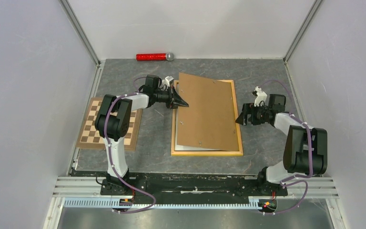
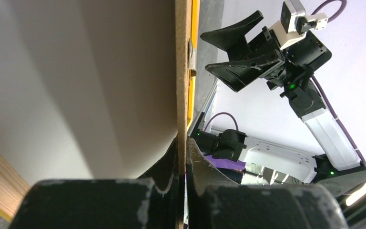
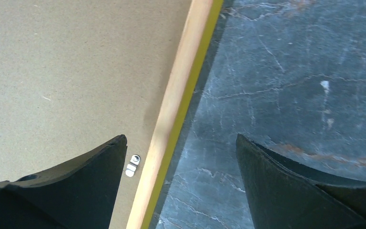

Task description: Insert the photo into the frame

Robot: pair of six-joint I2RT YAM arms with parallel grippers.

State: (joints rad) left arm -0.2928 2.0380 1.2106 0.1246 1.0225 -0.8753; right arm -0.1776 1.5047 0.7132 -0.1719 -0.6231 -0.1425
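Observation:
The yellow-orange frame (image 1: 240,143) lies flat at the table's middle. A brown backing board (image 1: 207,109) lies slanted over it, with its left edge raised. My left gripper (image 1: 185,103) is shut on that left edge; in the left wrist view the fingers (image 2: 181,143) pinch the thin board (image 2: 183,71). The photo shows only as a white strip (image 1: 190,147) under the board's near edge; its printed side is hidden. My right gripper (image 1: 239,118) is open and empty above the frame's right rail (image 3: 181,95), with one finger over the board (image 3: 76,71).
A brown-and-cream chessboard (image 1: 107,125) lies at the left. A red cylinder with a silver end (image 1: 153,57) lies at the back wall. A small metal tab (image 3: 132,165) sits on the board beside the rail. White walls close in both sides.

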